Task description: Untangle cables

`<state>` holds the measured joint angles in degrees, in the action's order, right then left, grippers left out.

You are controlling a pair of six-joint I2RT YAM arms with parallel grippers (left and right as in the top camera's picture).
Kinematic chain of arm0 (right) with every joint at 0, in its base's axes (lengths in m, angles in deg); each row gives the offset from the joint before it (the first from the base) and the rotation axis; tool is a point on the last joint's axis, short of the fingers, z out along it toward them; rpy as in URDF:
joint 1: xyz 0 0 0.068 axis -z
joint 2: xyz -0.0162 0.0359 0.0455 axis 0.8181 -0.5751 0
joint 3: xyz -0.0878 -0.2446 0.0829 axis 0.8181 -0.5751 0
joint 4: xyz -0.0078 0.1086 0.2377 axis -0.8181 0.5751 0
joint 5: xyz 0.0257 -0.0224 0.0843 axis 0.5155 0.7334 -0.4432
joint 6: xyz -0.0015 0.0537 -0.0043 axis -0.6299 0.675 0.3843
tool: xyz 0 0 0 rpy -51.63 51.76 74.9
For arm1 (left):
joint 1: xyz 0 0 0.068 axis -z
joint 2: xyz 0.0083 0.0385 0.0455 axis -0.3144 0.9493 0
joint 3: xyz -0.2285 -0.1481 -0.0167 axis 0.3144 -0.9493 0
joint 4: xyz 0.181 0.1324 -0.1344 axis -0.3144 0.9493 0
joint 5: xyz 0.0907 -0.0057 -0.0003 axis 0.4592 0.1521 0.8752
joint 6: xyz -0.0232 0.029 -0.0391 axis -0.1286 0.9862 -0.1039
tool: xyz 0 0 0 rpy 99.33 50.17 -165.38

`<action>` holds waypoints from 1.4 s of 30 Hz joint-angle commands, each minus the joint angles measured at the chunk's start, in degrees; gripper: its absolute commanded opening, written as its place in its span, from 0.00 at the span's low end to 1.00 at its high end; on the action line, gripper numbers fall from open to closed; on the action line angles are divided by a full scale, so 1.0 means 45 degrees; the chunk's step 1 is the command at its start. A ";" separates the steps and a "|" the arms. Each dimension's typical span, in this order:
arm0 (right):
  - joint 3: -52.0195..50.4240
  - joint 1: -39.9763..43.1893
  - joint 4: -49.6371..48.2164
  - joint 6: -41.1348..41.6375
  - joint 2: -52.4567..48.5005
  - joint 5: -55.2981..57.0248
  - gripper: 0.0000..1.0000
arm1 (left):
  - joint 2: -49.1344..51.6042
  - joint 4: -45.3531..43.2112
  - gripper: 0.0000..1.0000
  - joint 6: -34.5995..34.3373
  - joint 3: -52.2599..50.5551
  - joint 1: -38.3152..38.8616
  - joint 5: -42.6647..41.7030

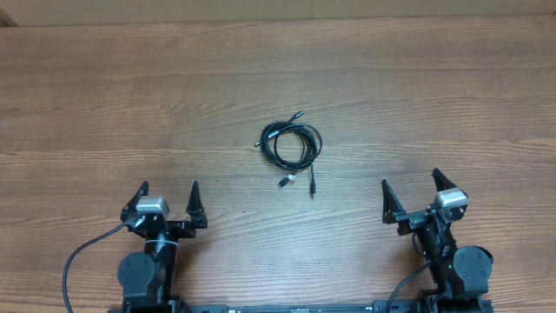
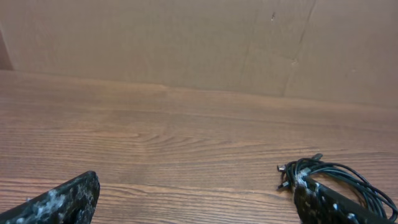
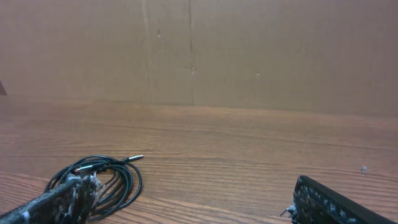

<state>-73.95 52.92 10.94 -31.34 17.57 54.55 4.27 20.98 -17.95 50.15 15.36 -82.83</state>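
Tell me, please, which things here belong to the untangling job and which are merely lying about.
Belong to the job:
- cables, coiled together mid-table
- left gripper, open
- right gripper, open

Not part of it:
- wooden table
- cardboard wall behind it

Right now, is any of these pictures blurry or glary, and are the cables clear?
Overhead: even light, no glare, cables small but sharp. Left wrist: its own fingers look soft up close, one hiding part of the cables. Right wrist: fingers soft too, cables clear.
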 commanded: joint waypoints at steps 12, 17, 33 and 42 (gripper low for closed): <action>-0.0136 -0.0068 -0.0053 -0.0058 0.0126 0.0136 1.00 | -0.0083 0.0019 1.00 0.0194 -0.0053 0.0083 -0.0083; -0.0136 -0.0068 -0.0024 0.0559 0.0126 0.0121 1.00 | -0.0083 0.0005 1.00 0.0180 -0.0053 0.0083 -0.0185; 0.1583 -0.0058 0.0515 0.2618 0.0126 -0.4566 1.00 | -0.0083 0.2555 0.99 -0.1098 0.2482 0.0083 -0.5090; 0.4381 -0.0044 0.2681 0.2613 -0.0053 -0.4551 1.00 | 0.1039 0.5401 1.00 -0.1088 0.6076 0.0083 -0.5149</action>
<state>-59.06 52.92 22.10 -19.95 17.55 34.90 5.73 43.47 -22.30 71.76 15.36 -104.47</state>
